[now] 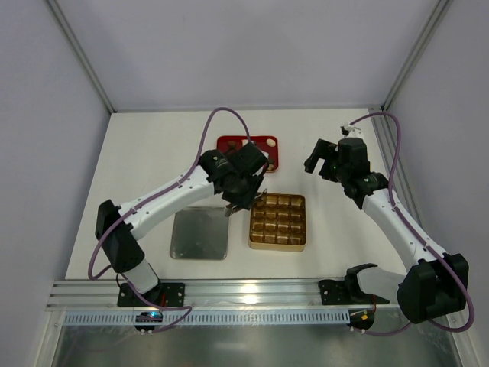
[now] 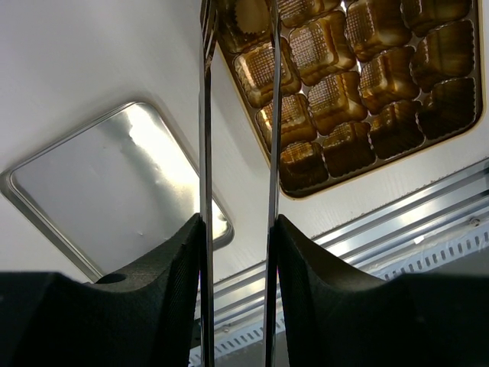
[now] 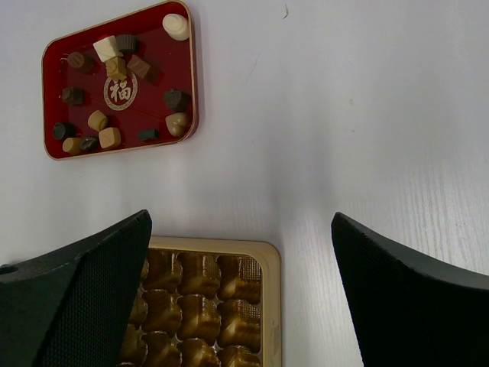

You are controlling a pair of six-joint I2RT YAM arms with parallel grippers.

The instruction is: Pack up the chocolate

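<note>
The left pincer [image 2: 238, 222] was clenched on the tweezers [image 2: 205, 115]. The blades stood apart with a round brown piece visible in the cell between them, and their tips hung over a corner of the gold tray [image 2: 336, 84]. The right pincer [image 3: 241, 222] was released and idle. The rest of the chocolate [image 3: 109, 138] lay beyond both, in the red tray [image 3: 157, 99]. A fetch was probably due: approach one piece steeply and squeeze gently.

White table [image 1: 328, 229]: red tray [image 3: 157, 95] at back, gold grid tray [image 1: 277, 246] nearer, silver tray [image 1: 199, 233] beside it.
</note>
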